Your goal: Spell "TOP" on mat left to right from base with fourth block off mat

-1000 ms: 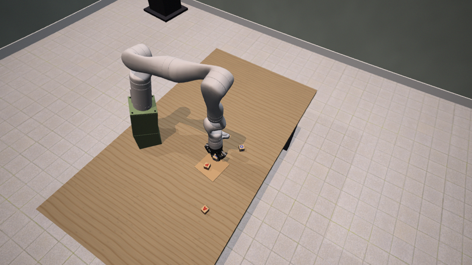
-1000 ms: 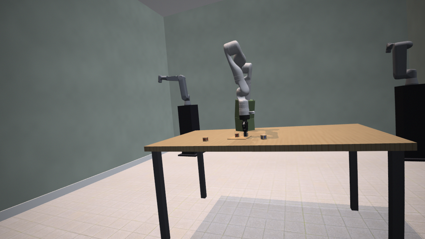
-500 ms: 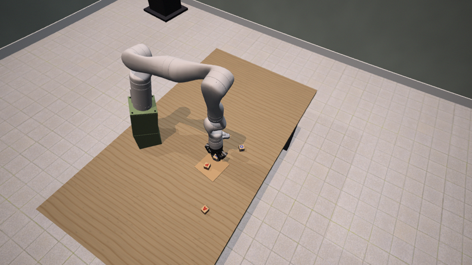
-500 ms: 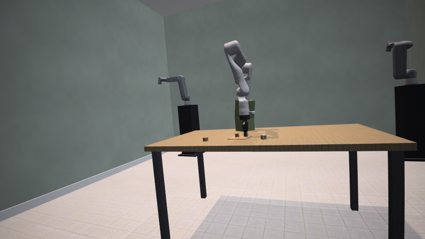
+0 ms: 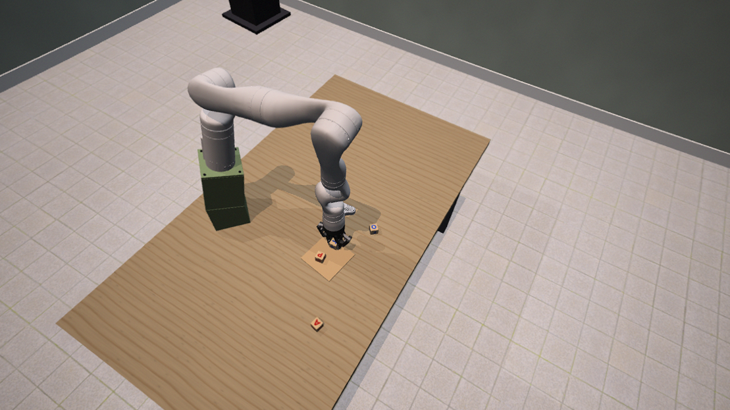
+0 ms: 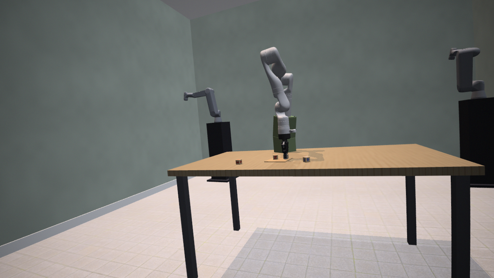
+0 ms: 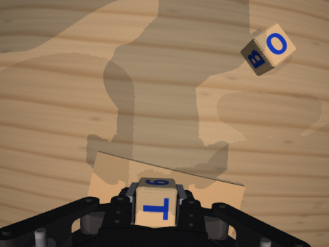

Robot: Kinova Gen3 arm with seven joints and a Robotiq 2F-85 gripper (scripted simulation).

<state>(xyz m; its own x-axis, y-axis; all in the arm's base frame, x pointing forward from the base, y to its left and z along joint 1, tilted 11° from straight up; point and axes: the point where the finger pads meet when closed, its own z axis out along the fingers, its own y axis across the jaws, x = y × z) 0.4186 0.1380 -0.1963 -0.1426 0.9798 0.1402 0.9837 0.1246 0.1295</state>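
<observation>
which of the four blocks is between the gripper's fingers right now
The block with the blue T on its top face; the O, P and A blocks all stand apart from the gripper.

Two grey arms (image 6: pixel 211 102) (image 6: pixel 464 70) stand on black pedestals (image 6: pixel 219 138) (image 6: pixel 476 138) near green walls (image 6: pixel 328 44) (image 5: pixel 548 36)

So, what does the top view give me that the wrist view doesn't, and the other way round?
Only the top view: the P block on the mat, the A block off it, and the green pedestal.

Only the wrist view: the T block's "6" side and the O block's "B" side, both readable.

Both: the T block in the gripper, the O block off the mat, and parts of the mat and wooden table.
</observation>
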